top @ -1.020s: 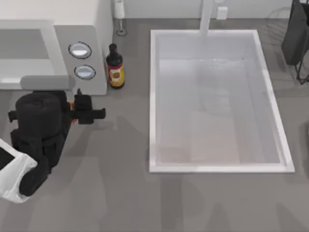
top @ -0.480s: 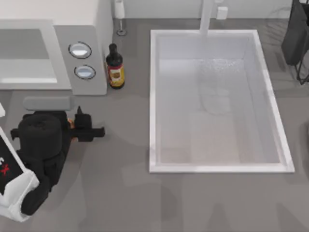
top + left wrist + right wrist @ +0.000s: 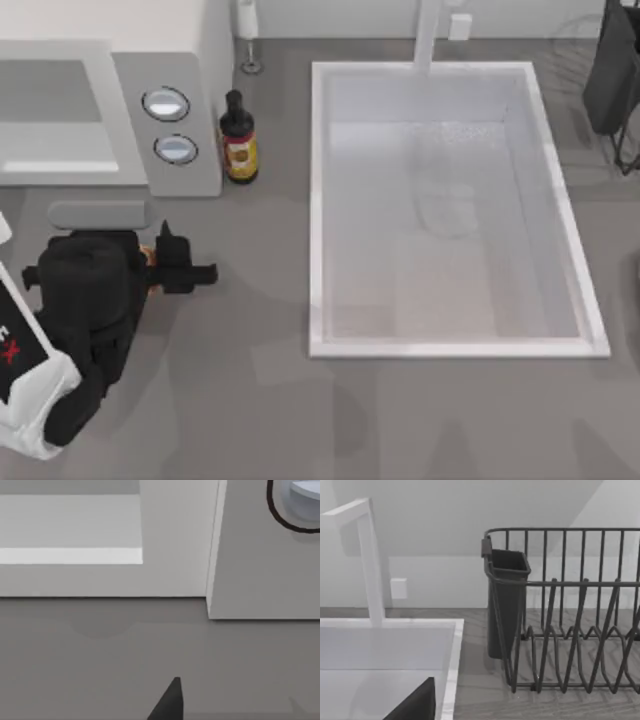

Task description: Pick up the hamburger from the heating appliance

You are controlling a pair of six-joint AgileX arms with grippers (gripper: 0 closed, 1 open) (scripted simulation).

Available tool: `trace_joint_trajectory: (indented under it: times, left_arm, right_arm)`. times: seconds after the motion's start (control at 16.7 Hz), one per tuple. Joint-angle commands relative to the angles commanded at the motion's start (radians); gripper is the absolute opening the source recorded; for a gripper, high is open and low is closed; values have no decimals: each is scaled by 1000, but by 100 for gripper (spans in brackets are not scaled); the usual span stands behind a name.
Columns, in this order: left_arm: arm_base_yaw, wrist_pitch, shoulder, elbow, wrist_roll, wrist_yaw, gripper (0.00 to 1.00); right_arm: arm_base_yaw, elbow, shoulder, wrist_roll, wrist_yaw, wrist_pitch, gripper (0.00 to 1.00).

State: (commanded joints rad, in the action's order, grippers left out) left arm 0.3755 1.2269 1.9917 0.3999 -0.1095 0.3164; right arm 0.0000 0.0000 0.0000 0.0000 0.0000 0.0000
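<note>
Top view shows the grey, matte bench [image 3: 260, 420] with the heating appliance [image 3: 180, 60] at its left rear: a large white and light-grey box with flat faces, its grey side panel carrying two round silver-blue dials [image 3: 166, 103] ringed in dark trim. Just beside that panel stands a dark bottle [image 3: 238, 138] with a yellow-red label, upright, narrow at the neck. Right of it lies a white rectangular sink [image 3: 455, 340], smooth-walled and deep, with a pale faucet [image 3: 428, 35] rising at its rear edge.

My left arm, bulky and black with a white shell lower down, sits in front of the appliance on the left side of the bench. Its left claw [image 3: 180, 262] points toward the rear, close to the bench and apart from the appliance front. A sliver of orange-tan shows at the claw's inner side, which may be the hamburger [image 3: 148, 256]; I cannot tell whether the claw is clenched on it or released.

Left wrist view shows the appliance's pale front face, a bright recessed band, one dial edge and a single dark claw tip over the bench.

Right wrist view shows a dark wire dish rack [image 3: 580, 630] holding a dark square cup [image 3: 506, 600], next to the sink rim. My right arm is parked at the far right; I cannot tell its claw's state.
</note>
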Motion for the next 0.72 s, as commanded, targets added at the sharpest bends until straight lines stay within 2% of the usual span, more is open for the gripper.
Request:
trace_joint_trajectory:
  times: [0.36,0.72]
  left_arm:
    - [0,0,0,0,0,0,98]
    - [0,0,0,0,0,0,100]
  right_arm:
    - [0,0,0,0,0,0,100]
    - [0,0,0,0,0,0,100]
